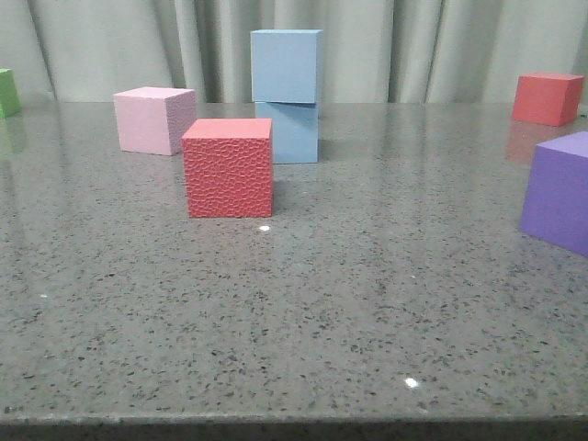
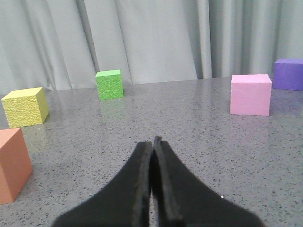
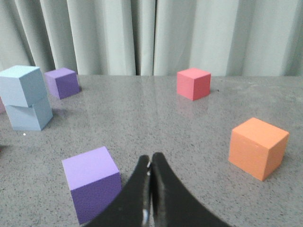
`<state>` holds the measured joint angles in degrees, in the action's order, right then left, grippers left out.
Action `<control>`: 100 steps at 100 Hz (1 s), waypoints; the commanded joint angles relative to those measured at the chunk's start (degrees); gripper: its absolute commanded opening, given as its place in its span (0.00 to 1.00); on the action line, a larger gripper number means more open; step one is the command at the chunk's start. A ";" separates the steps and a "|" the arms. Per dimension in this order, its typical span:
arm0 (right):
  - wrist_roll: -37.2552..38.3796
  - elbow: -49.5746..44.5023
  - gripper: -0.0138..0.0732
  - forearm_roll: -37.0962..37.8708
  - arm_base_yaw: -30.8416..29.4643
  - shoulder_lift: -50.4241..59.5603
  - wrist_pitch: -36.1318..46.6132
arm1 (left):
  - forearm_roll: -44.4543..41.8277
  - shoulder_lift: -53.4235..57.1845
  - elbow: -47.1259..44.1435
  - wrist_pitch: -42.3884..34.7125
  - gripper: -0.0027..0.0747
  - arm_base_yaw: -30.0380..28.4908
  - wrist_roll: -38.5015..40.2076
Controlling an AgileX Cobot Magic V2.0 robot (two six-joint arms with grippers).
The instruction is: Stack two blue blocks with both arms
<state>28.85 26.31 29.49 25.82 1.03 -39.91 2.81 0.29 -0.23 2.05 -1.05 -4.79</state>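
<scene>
— Where are the 2 blue blocks?

— Stacked. The upper blue block (image 1: pixel 286 65) sits on the lower blue block (image 1: pixel 288 132), turned slightly so its edges do not line up. Both are smooth, matte cubes, standing toward the back of the speckled grey stone table (image 1: pixel 294 312), close to the pleated pale curtain (image 1: pixel 413 46).

— And your grippers?

— My left gripper (image 2: pixel 154 142) has its dark fingers pressed together with nothing between them. My right gripper (image 3: pixel 150 161) is the same, fingers meeting, holding nothing. Both are well apart from the stack.

— What is nearby?

— Just in front of the stack stands a red cube (image 1: pixel 228 167) with a pebbled, grainy face. To its left is a smooth pink cube (image 1: pixel 153 119). A purple cube (image 1: pixel 559 191) sits at the right edge, another red cube (image 1: pixel 547 98) behind it, and a green cube (image 1: pixel 7 92) at the far left. My left wrist view also shows a grainy yellow cube (image 2: pixel 25 107), and my right wrist view an orange cube (image 3: pixel 258 148).
</scene>
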 commanded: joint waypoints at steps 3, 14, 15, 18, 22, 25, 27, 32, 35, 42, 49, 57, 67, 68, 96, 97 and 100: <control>-1.29 -1.37 0.08 -2.80 -3.49 0.66 8.82 | 0.08 1.90 -0.24 -4.31 0.01 -0.37 0.03; -4.33 -4.92 0.08 -8.32 -7.69 0.66 14.46 | 0.08 1.90 -0.24 -4.31 0.01 -0.37 0.03; -4.87 -5.17 0.08 -9.14 -8.28 0.66 15.36 | 0.08 1.90 -0.24 -4.31 0.01 -0.37 0.03; -6.03 -6.14 0.08 -10.75 -9.42 0.66 17.28 | 0.08 1.90 -0.24 -4.31 0.01 -0.37 0.03; -7.60 -7.56 0.08 -12.97 -11.06 0.66 20.07 | 0.08 1.90 -0.24 -4.31 0.01 -0.37 0.03; -8.50 -8.48 0.08 -14.34 -12.12 0.66 21.80 | 0.08 1.90 -0.24 -4.31 0.01 -0.37 0.03; -8.99 -9.19 0.08 -15.18 -12.87 0.66 23.03 | 0.08 1.90 -0.24 -4.31 0.01 -0.37 0.03; -9.85 -10.87 0.08 -16.79 -14.58 0.66 25.70 | 0.08 1.90 -0.24 -4.31 0.01 -0.37 0.03; -10.12 -12.13 0.08 -17.60 -15.51 0.66 27.15 | 0.08 1.90 -0.24 -4.31 0.01 -0.37 0.03; -10.32 -14.54 0.08 -19.00 -17.71 0.66 30.46 | 0.08 1.90 -0.24 -4.31 0.01 -0.37 0.03; -10.54 -16.88 0.08 -19.63 -19.47 0.66 33.23 | 0.08 1.90 -0.24 -4.31 0.01 -0.37 0.03; -11.30 -19.22 0.08 -20.02 -20.82 0.66 35.91 | 0.08 1.90 -0.24 -4.31 0.01 -0.37 0.03; -13.30 -21.90 0.08 -21.58 -22.09 0.66 38.94 | 0.08 1.90 -0.24 -4.31 0.01 -0.37 0.03; -13.50 -22.26 0.08 -21.92 -22.18 0.66 39.17 | 0.08 1.90 -0.24 -4.31 0.01 -0.37 0.03; -20.03 -26.78 0.08 -26.04 -24.95 0.66 42.80 | 0.08 1.90 -0.24 -4.31 0.01 -0.37 0.03; -20.45 -26.78 0.08 -26.04 -24.95 0.66 42.24 | 0.08 1.90 -0.24 -4.31 0.01 -0.37 0.03; -21.44 -26.71 0.08 -26.30 -24.95 0.66 41.69 | 0.08 1.90 -0.24 -4.31 0.01 -0.37 0.03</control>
<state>10.40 -1.34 4.05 1.36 1.03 -2.28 2.81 0.29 -0.23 2.05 -1.05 -4.92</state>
